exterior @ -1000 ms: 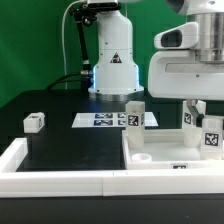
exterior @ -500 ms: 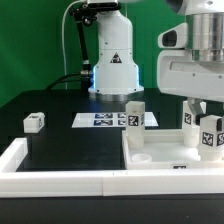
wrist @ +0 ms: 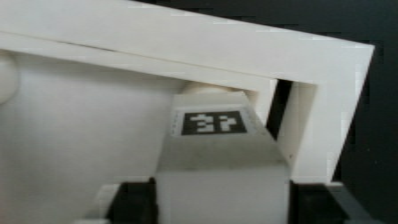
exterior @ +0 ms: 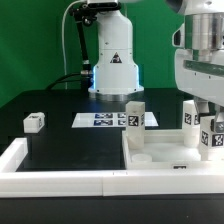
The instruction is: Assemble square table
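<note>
A loose leg [exterior: 34,122] lay apart on the black table [exterior: 60,140], the marker board [exterior: 104,120] behind. The slab [exterior: 160,152] sat at the exterior view's right, legs upright on it. The arm hung vertically over the right-hand leg [exterior: 210,135]. In the wrist view the gripper [wrist: 217,190] straddled that leg [wrist: 215,150] in the slab corner [wrist: 302,110]; grip or gap unclear.

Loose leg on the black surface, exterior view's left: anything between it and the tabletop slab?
Nothing visible. The loose leg sits alone on the black surface; the stretch toward the tabletop slab is bare. The marker board lies flat farther back.
</note>
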